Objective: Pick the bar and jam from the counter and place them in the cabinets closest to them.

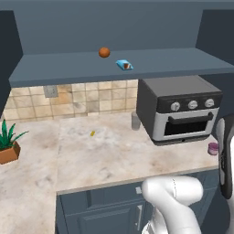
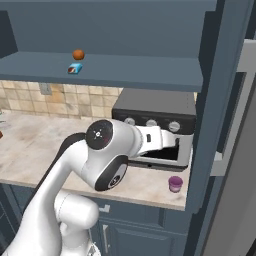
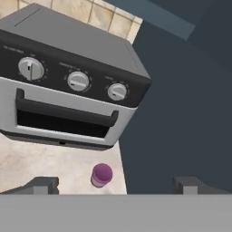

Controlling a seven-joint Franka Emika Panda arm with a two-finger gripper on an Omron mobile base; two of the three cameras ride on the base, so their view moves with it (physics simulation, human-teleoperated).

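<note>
The blue bar point(image 1: 124, 65) point(image 2: 75, 68) lies flat on the open shelf of the dark blue-grey cabinets point(image 1: 68, 69) above the counter point(image 1: 114, 155). The small pink-magenta jam point(image 1: 213, 148) point(image 2: 175, 184) point(image 3: 101, 175) stands upright on the counter's right end, just in front of the toaster oven's right corner and beside a dark cabinet wall. In the hand view my gripper point(image 3: 117, 185) is open, its fingertips point(image 3: 43, 185) spread wide. The jam sits ahead between them, a little left of centre, and touches neither. Nothing is held.
A black and silver toaster oven point(image 1: 178, 109) point(image 3: 68, 86) takes up the counter's right part. An orange-brown ball point(image 1: 104, 52) rests on the shelf near the bar. A grey canister point(image 1: 135, 121) stands left of the oven, and a potted plant point(image 1: 7, 144) at far left.
</note>
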